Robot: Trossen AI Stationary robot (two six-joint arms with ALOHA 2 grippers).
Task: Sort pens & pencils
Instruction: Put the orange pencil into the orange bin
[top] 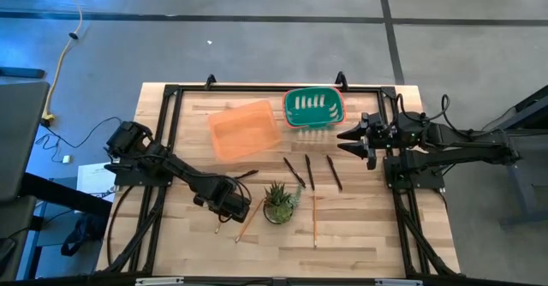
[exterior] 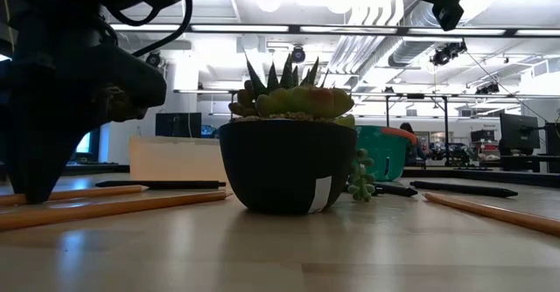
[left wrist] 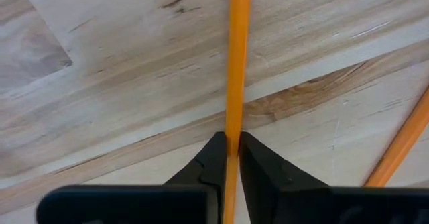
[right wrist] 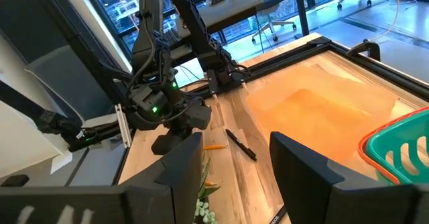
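Note:
My left gripper (top: 228, 207) stands left of a potted succulent (top: 278, 204), pointing down and shut on an orange-tan pencil (left wrist: 236, 63). A second pencil (top: 248, 220) lies flat beside it, and a third (top: 314, 222) lies right of the plant. Three dark pens (top: 309, 173) lie flat at the table's middle, and another pen (top: 245, 175) lies by the left arm. My right gripper (top: 347, 140) hovers open next to the green basket (top: 313, 107) and touches nothing. My left gripper pinches the pencil's shaft (left wrist: 232, 127) between its two fingertips (left wrist: 213, 158). It comes from above, pointing down, with the fingers across the pencil. In the low view the pencil (exterior: 79, 191) stays level at table height; whether it is lifted clear, I cannot tell.
An orange tray (top: 245, 129) and the green basket sit side by side at the far edge. The potted succulent (exterior: 284, 165) stands close to my left gripper's right. A black frame (top: 164, 149) rims the table. Bare wood lies along the near edge.

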